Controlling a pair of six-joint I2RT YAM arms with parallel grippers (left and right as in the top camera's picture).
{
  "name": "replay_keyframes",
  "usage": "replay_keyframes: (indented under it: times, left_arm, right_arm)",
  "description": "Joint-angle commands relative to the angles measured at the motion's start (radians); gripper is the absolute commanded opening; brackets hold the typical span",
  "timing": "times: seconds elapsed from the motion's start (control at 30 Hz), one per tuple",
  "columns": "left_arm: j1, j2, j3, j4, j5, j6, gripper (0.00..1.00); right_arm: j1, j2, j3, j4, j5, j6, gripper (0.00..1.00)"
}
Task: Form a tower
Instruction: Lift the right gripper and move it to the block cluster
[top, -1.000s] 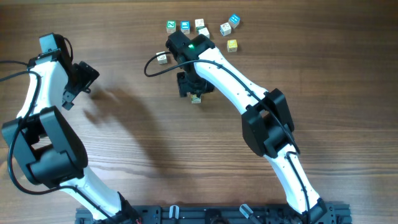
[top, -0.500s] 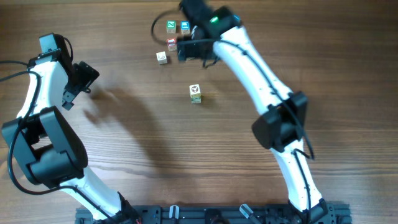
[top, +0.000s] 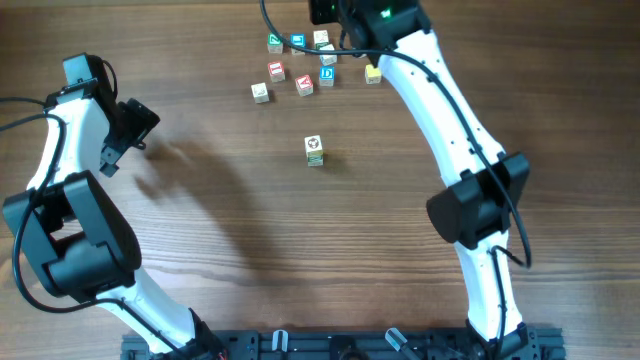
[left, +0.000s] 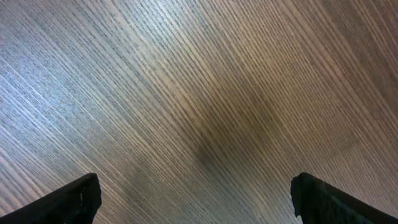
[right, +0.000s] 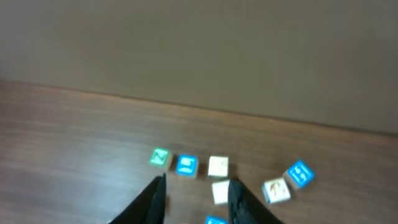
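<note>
Overhead view first: the tower (top: 314, 150) stands alone mid-table, well apart from both arms. From straight above its top face, pale with a dark mark, and its front side show, but how many cubes sit beneath it can't be told.

Up at the far edge the loose cubes (top: 303, 84) lie scattered in a cluster. The right arm (top: 440, 110) reaches across above them, with its wrist hard against the top of the frame, its fingers out of view beyond it. A yellow cube (top: 373, 73) shows just beside that arm.

Right wrist view now, and it's soft and blurred. The right gripper (right: 194, 200) is cut off at the bottom edge, fingers standing apart, nothing between them but wood, a cream cube (right: 220, 191) and a blue cube seen through the gap. Ahead sit a green cube (right: 160, 157) and a blue cube (right: 186, 165) side by side, markings too smeared to read.

Left wrist view: the left gripper (left: 199, 202) shows only two dark tips in the bottom corners. They are spread wide over the bare table (left: 199, 93), holding nothing.
</note>
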Motion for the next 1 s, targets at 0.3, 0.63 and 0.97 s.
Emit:
replay_keyframes:
  times: [0.3,0.63,0.97]
  left_arm:
    - [0.003,-0.02,0.01,0.0,-0.01,-0.003,1.0]
    - [0.003,-0.02,0.01,0.0,-0.01,-0.003,1.0]
    - [0.003,-0.02,0.01,0.0,-0.01,-0.003,1.0]
  right_arm:
    - [-0.029,0.143,-0.281,0.272,0.033,-0.092,0.82]
    - [-0.049,0.262,-0.281,0.291,-0.1,-0.093,0.84]
    - [-0.066,0.28,-0.281,0.295,-0.1,-0.092,0.51]
